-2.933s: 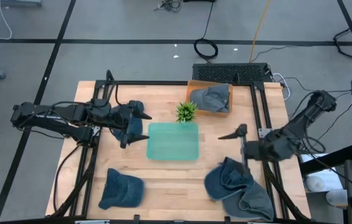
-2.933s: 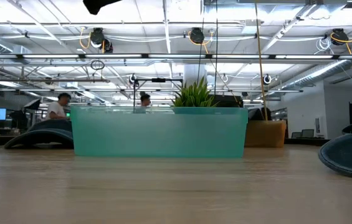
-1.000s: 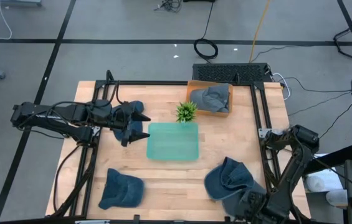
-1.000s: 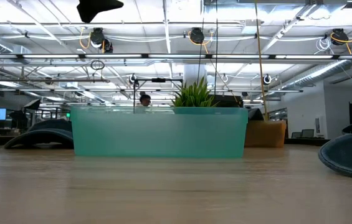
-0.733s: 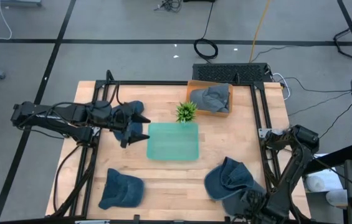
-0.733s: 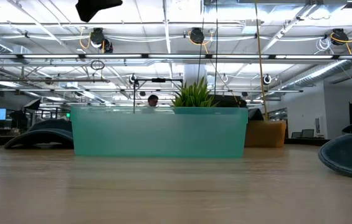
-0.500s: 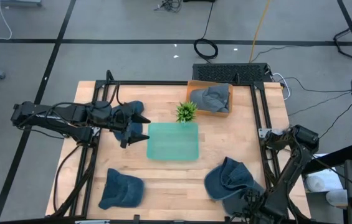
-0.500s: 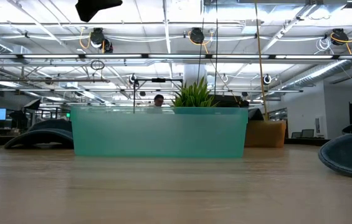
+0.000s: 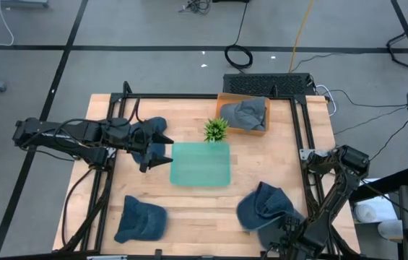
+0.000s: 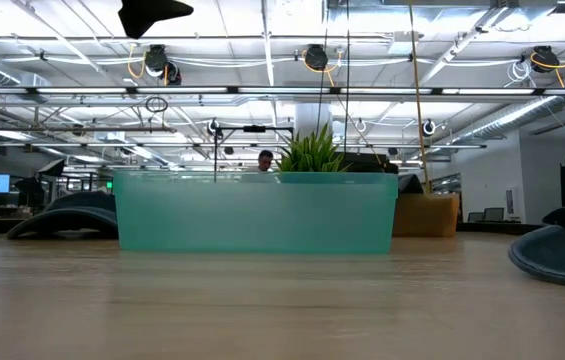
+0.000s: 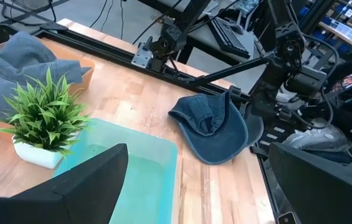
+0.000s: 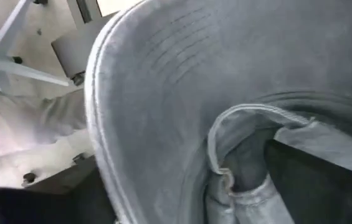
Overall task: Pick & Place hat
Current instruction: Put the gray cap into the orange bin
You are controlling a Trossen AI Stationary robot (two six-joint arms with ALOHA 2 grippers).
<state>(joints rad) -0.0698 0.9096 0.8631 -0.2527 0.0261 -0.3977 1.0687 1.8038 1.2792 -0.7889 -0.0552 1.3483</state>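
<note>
A blue denim hat [image 9: 265, 209] lies upside down near the table's near right corner, also seen in the left wrist view [image 11: 216, 127] and at the low view's right edge [image 10: 557, 255]. My right gripper [image 9: 288, 242] points down over the brim [image 12: 151, 93] of a greyer hat partly under it, fingers wide apart on either side of the cloth. My left gripper [image 9: 166, 148] hangs open above the table's left half, just left of the green bin [image 9: 200, 164], with nothing between its fingers. My right gripper comes at the greyer hat's brim [image 12: 163, 124] from above, pointing down, with one finger on each side of it. I cannot tell whether the fingers touch the cloth. The hat lies on the table.
A second denim hat [image 9: 141, 219] lies at the near left, another [image 9: 149, 133] under my left arm. A grey hat sits in the orange box [image 9: 245, 113] at the far edge, beside a small potted plant [image 9: 216, 130]. Black frame rails run along the table's sides.
My right gripper has sunk toward the brim of the greyer hat at the near right corner, still pointing down. My left arm has kept still.
</note>
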